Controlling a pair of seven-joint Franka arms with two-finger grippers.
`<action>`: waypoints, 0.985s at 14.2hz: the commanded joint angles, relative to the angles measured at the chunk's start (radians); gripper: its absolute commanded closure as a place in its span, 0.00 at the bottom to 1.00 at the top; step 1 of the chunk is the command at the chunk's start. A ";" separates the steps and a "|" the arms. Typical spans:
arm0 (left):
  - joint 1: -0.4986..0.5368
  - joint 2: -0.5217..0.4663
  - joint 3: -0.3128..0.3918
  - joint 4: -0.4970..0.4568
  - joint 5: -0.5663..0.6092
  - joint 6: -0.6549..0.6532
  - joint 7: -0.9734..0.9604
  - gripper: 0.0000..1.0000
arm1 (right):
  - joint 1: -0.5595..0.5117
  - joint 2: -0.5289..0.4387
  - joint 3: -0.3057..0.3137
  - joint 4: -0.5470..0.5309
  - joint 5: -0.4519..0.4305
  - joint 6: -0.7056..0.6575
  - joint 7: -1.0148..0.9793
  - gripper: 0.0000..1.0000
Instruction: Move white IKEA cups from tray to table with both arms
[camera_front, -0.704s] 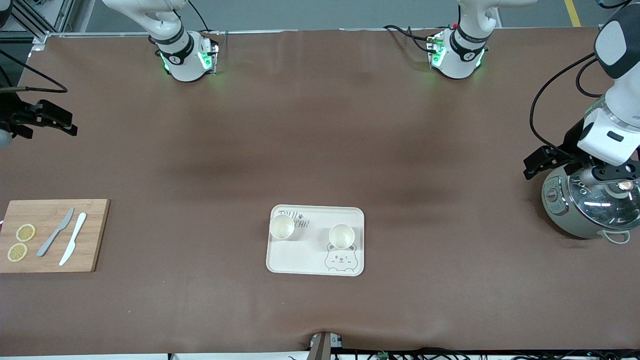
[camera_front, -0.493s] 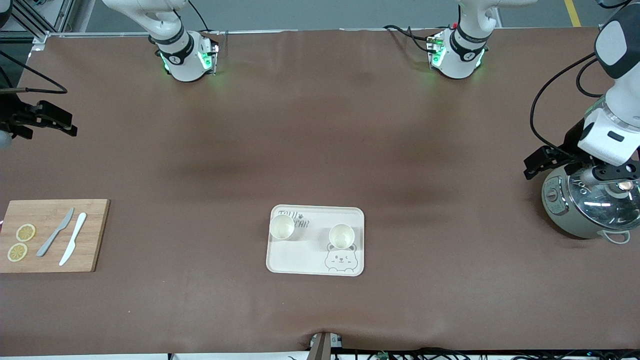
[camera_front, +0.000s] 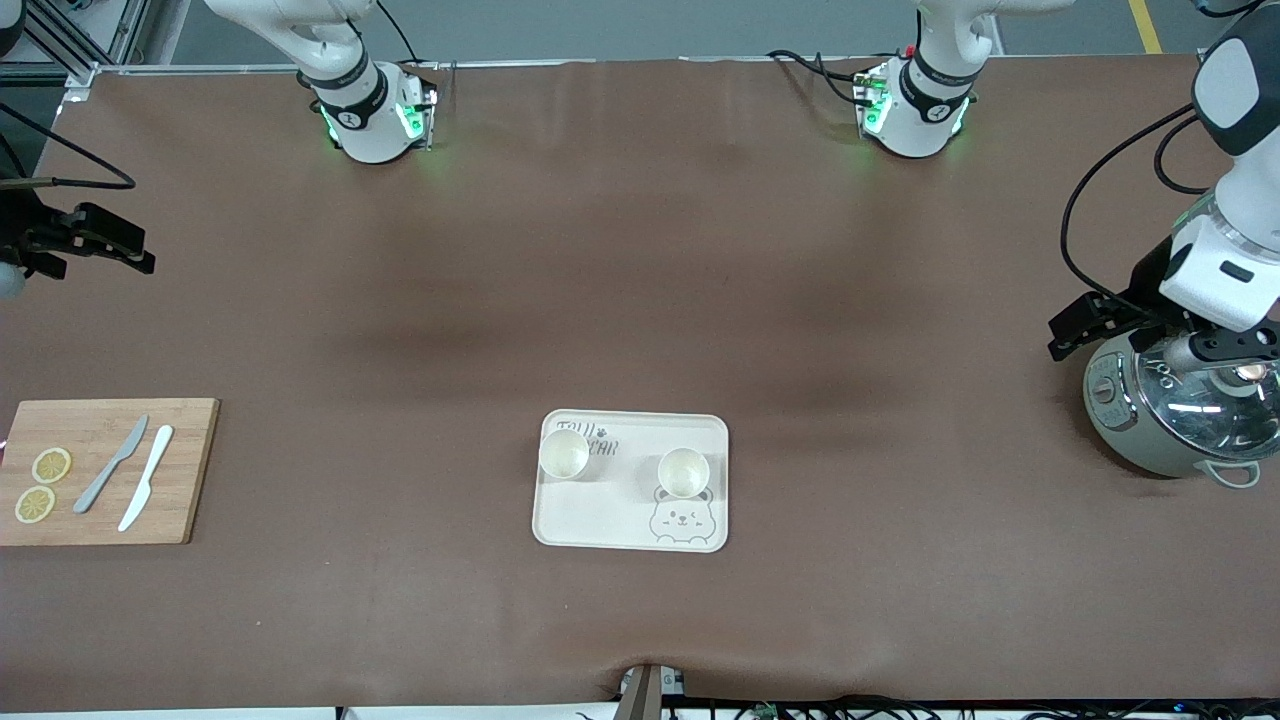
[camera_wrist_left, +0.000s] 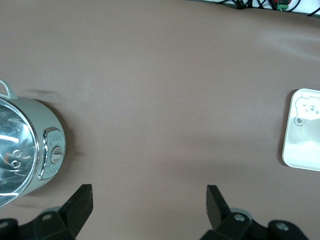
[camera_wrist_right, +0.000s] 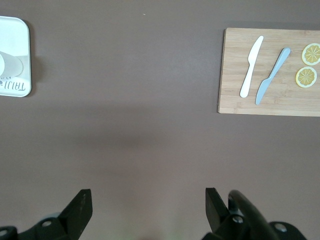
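Two white IKEA cups stand upright on a cream bear-print tray (camera_front: 600, 520) in the middle of the table. One cup (camera_front: 564, 453) is at a tray corner toward the right arm's end. The other cup (camera_front: 684, 472) stands just above the bear's head. My left gripper (camera_wrist_left: 149, 187) hangs open over bare table beside the pot, with nothing between its fingers. My right gripper (camera_wrist_right: 147, 191) hangs open and empty over bare table at the right arm's end. Both grippers are well away from the cups.
A grey-green pot with a glass lid (camera_front: 1170, 410) sits at the left arm's end. At the right arm's end a bamboo cutting board (camera_front: 190, 470) carries two knives (camera_front: 135, 475) and two lemon slices (camera_front: 42, 483). A brown mat covers the table.
The left arm's hand has shifted slightly above the pot. The cups, the tray and the right arm have not moved.
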 joint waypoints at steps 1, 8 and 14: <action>0.014 0.022 -0.002 0.036 -0.042 -0.024 -0.001 0.00 | -0.031 0.034 0.014 0.031 0.001 -0.016 -0.004 0.00; 0.022 0.026 -0.002 0.030 -0.067 -0.059 0.006 0.00 | -0.031 0.039 0.014 0.032 -0.001 -0.016 -0.005 0.00; -0.088 0.107 -0.008 0.184 -0.021 -0.076 -0.116 0.00 | -0.033 0.046 0.015 0.032 0.001 -0.016 -0.010 0.00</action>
